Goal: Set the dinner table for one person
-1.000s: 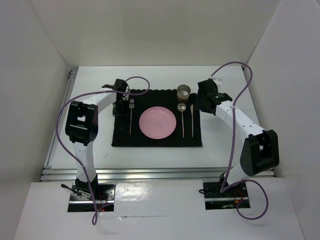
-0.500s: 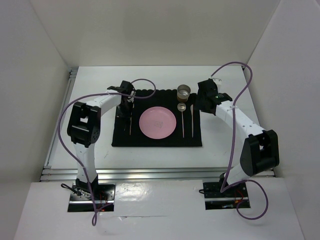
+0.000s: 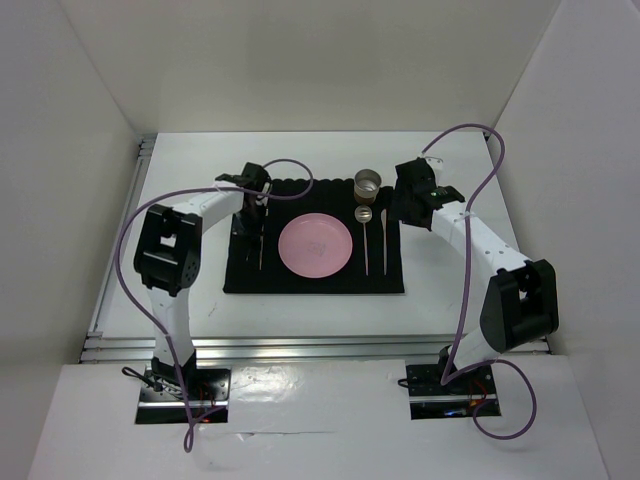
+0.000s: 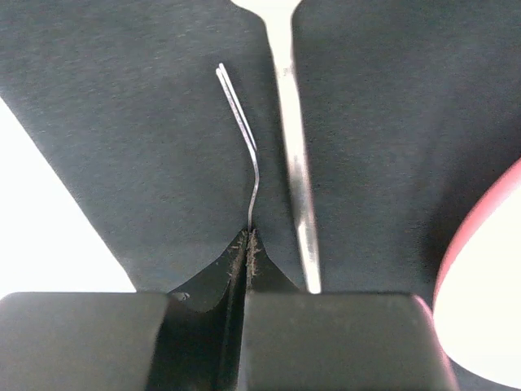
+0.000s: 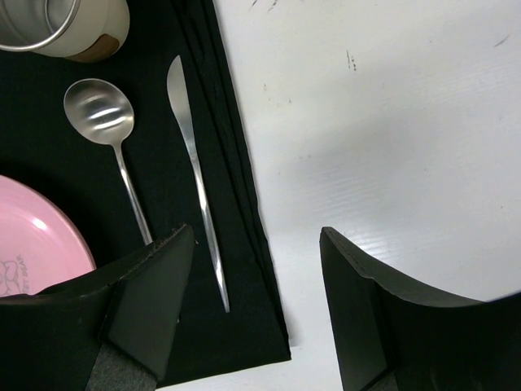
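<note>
Left pincer [image 3: 257,203] now over fork [image 4: 296,183]

light bright, even; soft shadow on dinner table [image 5: 391,122] | glare on spoon [image 5: 98,114] | left wrist view soft

Left arm [image 3: 205,203] reaches forward, jaws pressed together; right arm [image 3: 470,235], jaws spread wide
</note>
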Action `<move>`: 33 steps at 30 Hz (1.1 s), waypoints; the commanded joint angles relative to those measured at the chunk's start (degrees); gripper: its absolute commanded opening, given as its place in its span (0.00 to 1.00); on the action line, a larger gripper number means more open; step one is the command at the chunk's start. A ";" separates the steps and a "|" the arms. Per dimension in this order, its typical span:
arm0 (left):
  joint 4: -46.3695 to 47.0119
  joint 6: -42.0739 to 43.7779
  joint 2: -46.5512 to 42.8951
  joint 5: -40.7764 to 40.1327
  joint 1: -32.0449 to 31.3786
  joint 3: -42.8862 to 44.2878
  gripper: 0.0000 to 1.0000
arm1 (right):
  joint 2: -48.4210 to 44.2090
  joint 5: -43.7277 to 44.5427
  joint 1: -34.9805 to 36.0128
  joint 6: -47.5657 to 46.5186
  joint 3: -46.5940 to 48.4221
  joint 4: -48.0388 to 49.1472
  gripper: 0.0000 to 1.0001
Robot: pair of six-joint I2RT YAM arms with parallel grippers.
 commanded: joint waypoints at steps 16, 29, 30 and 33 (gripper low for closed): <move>0.54 0.04 -2.89 -4.84 2.01 -1.04 0.11 | -1.44 1.76 0.28 0.40 1.28 -0.28 0.71; 1.15 1.63 -5.43 -2.63 -0.19 -2.79 0.24 | -1.97 2.28 0.28 0.40 0.75 -0.28 0.71; 1.15 1.63 -4.91 -2.63 -0.19 -2.79 0.24 | -1.97 2.28 0.28 0.93 0.75 -0.28 0.71; 1.15 1.63 -4.91 -2.11 -0.71 -2.26 0.24 | -1.97 2.28 0.28 0.93 0.75 -0.28 0.71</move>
